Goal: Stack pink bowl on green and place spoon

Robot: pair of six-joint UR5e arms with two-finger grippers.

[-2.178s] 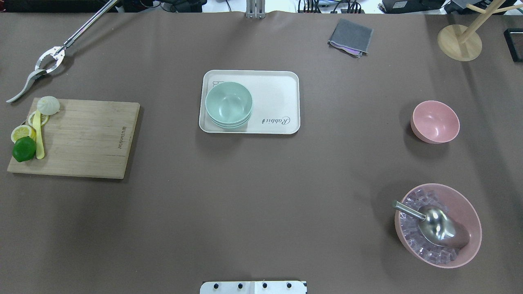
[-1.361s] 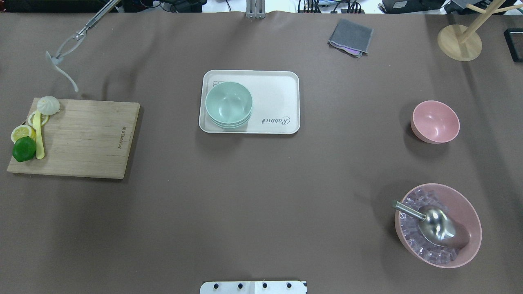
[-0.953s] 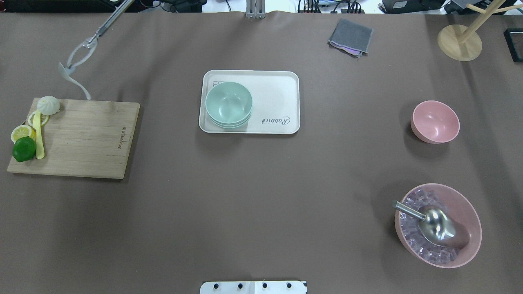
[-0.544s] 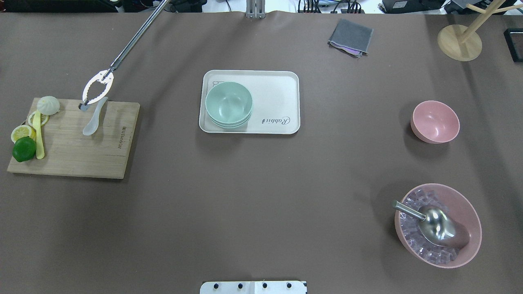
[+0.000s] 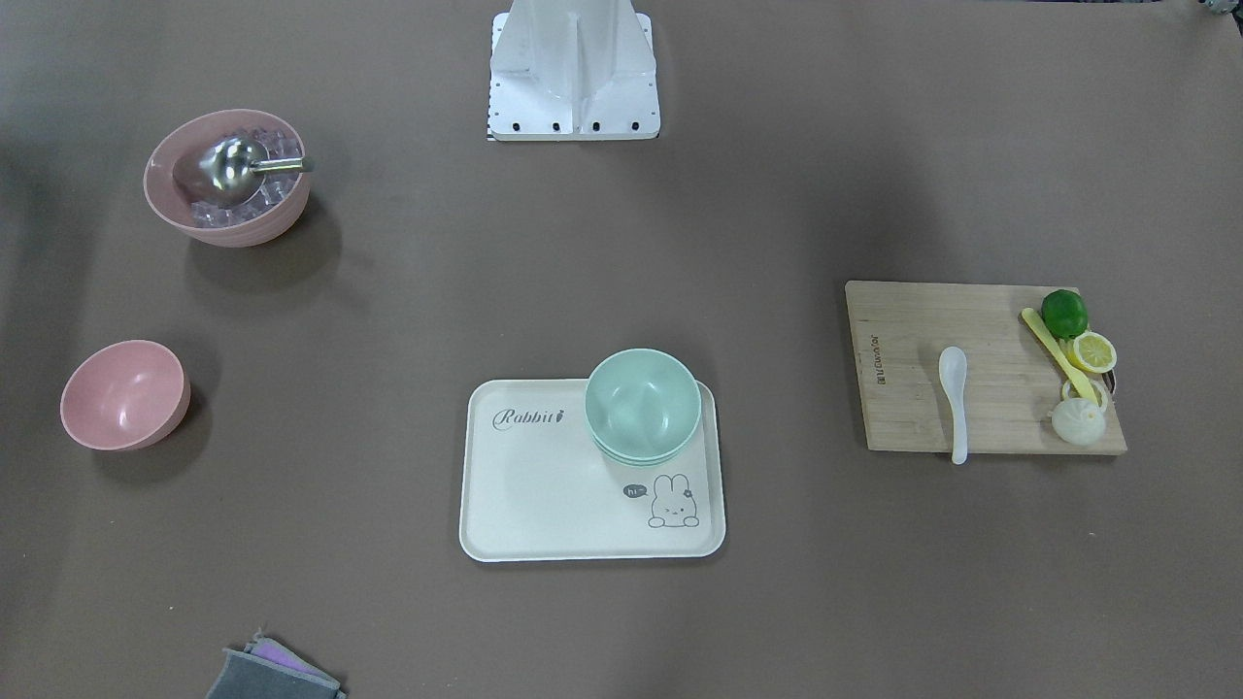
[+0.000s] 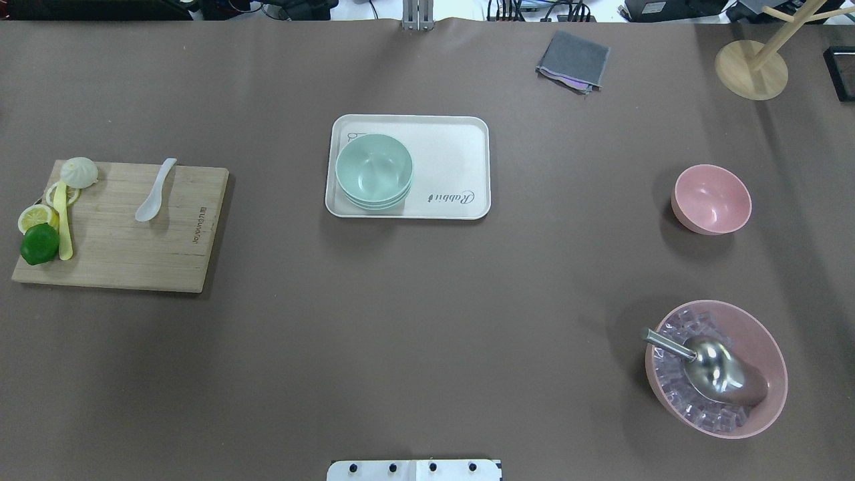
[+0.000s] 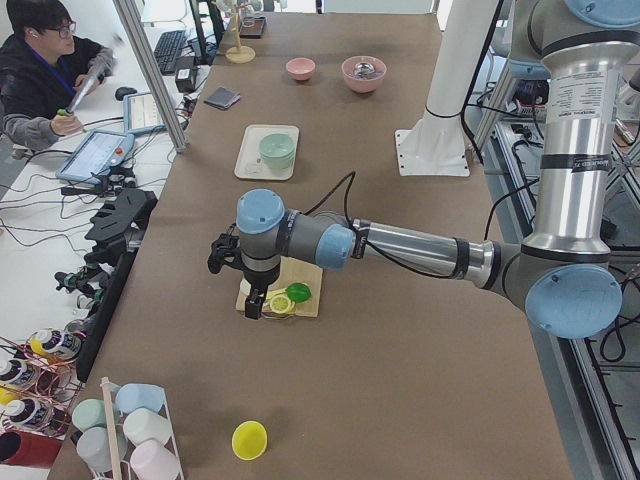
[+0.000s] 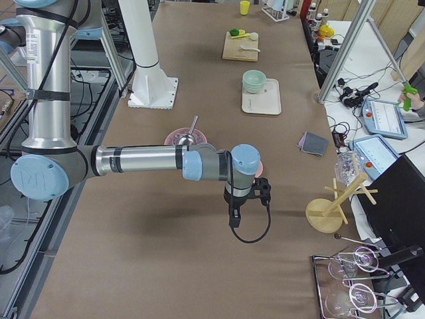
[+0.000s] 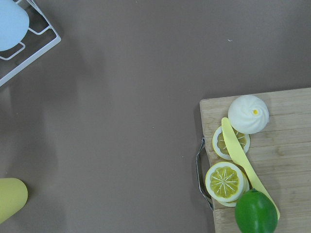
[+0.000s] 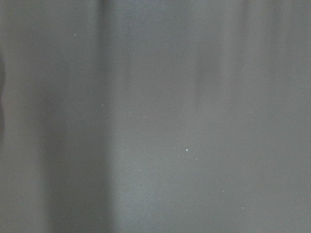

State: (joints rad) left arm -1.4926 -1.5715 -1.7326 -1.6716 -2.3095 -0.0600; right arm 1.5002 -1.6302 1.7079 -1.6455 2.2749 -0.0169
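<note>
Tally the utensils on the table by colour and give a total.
White: 1, the white ceramic soup spoon on the wooden cutting board.
Yellow: 1, the slim yellow plastic knife on the same board.
Silver: 1, the shiny metal scoop in the large pink bowl of ice cubes.
Total: 3.

A white tray [image 6: 454, 147] sits mid-table. To its left lies a wooden cutting board [image 6: 120, 254], with a lime [image 6: 39, 243], lemon slices [image 6: 35, 216], a yellow knife [image 6: 64, 230] and a white bun [image 6: 79, 172] along the side farthest from the tray. To the tray's right and nearer the robot, an ice bowl [image 6: 768, 354] holds a metal scoop [image 6: 715, 367]. A grey cloth [image 6: 574, 59] lies beyond the tray.
</note>
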